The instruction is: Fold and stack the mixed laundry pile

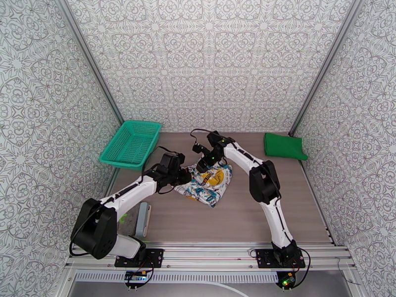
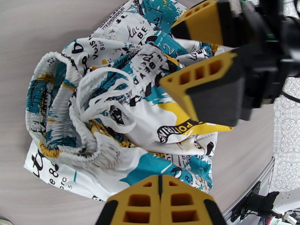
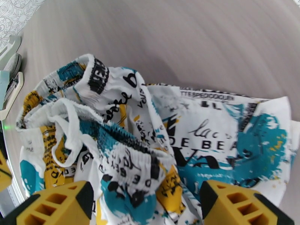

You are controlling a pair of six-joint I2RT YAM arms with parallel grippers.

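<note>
The white garment (image 1: 212, 184) with teal, yellow and black print lies crumpled in the middle of the table, its elastic waistband (image 2: 71, 120) bunched up and gaping. My left gripper (image 1: 181, 177) sits at the garment's left edge, its yellow fingers (image 2: 161, 177) pressed together and shut, with no cloth seen between them. My right gripper (image 1: 204, 164) hangs over the garment's far side, wide open (image 3: 144, 186), with the gathered waistband (image 3: 123, 154) between its fingers. The bright green shirt (image 1: 283, 146) lies folded flat at the back right, far from both grippers.
A teal-green mesh basket (image 1: 131, 143) stands at the back left, just beyond the left arm. A grey and white object (image 1: 140, 219) lies near the left arm's base. Patterned walls enclose the table on three sides. A metal rail (image 1: 213, 249) runs along the near edge.
</note>
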